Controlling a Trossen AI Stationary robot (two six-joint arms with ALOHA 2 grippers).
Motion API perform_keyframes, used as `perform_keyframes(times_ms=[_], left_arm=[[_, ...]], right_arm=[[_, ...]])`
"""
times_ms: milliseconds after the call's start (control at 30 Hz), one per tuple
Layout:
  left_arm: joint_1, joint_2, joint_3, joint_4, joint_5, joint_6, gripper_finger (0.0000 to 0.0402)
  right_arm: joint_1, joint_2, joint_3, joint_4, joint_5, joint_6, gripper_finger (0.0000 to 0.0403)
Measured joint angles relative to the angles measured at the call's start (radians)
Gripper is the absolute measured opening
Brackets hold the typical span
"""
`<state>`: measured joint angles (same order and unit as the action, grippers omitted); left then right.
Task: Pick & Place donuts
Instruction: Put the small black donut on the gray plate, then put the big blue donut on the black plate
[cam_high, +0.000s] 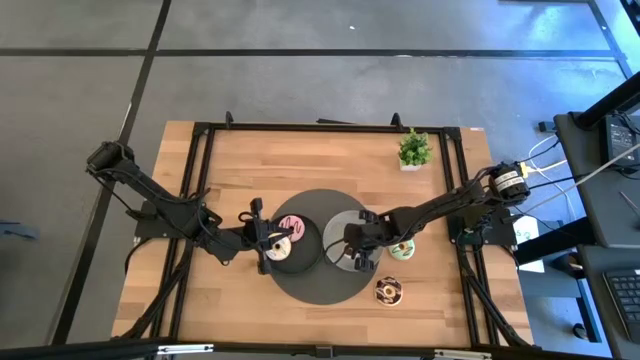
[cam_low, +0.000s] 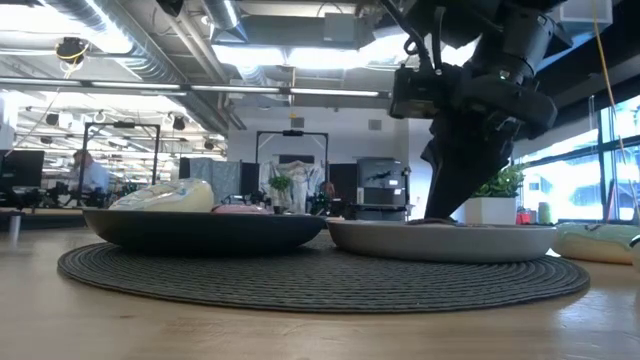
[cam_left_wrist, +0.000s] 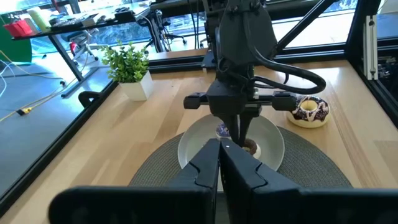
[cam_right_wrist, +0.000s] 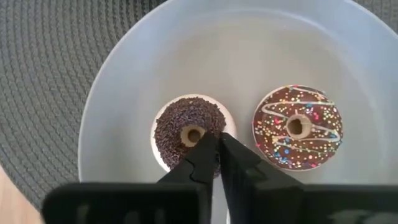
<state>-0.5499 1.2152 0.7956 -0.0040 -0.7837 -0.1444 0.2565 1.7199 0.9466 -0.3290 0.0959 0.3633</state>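
Two donuts lie in the grey plate (cam_right_wrist: 124, 74): a small chocolate-sprinkled donut (cam_right_wrist: 186, 127) and a brown donut with coloured sprinkles (cam_right_wrist: 297, 127). My right gripper (cam_right_wrist: 217, 144) is shut and points down over the plate, its tips at the small chocolate donut's near rim. The dark plate (cam_high: 305, 262) holds a pink-iced donut (cam_high: 288, 228) and a cream donut (cam_high: 276, 250). My left gripper (cam_left_wrist: 221, 152) is shut and empty at that plate's left edge (cam_high: 262, 240). A green-white donut (cam_high: 402, 249) and a chocolate sprinkled donut (cam_high: 388, 290) lie flat on the table. My right gripper's shut fingertips (cam_right_wrist: 208, 149) come from above, pointing down, to the near rim of the small chocolate-sprinkled donut (cam_right_wrist: 205, 127), which lies flat in the grey plate. I cannot tell whether they touch it.
Both plates sit on a round dark woven mat (cam_high: 318, 285). A small green potted plant (cam_high: 414, 150) stands near the table's far right corner. A black frame (cam_high: 200, 160) borders the table. Bare wood lies along the far side and near the left edge.
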Motion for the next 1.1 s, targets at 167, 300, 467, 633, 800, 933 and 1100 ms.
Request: perform_keyframes(times_ms=[167,300,467,633,800,933,1100], left_arm=[[0.000,0.000,0.000,0.000,0.000,-0.001,0.0011],[0.000,0.000,0.000,0.000,0.000,-0.001,0.0007],[0.000,0.000,0.000,0.000,0.000,-0.002,0.0008],[0.000,0.000,0.000,0.000,0.000,-0.034,0.0013],[0.002,0.000,0.000,0.000,0.000,-0.035,0.0009],[0.002,0.000,0.000,0.005,0.000,-0.036,0.0006],[0.002,0.000,0.000,0.008,0.000,-0.037,0.0010]], right_arm=[[0.000,-0.001,0.023,-0.016,0.000,0.021,0.0091],[0.000,-0.004,0.067,-0.094,0.000,0.022,0.0127],[0.031,-0.080,0.102,-0.285,0.001,0.107,0.0146],[0.139,-0.225,0.053,-0.505,0.014,0.338,0.0145],[0.223,-0.333,-0.060,-0.582,0.128,0.618,0.0144],[0.235,-0.362,-0.160,-0.559,0.152,0.747,0.0143],[0.235,-0.358,-0.251,-0.504,0.144,0.812,0.0143]])
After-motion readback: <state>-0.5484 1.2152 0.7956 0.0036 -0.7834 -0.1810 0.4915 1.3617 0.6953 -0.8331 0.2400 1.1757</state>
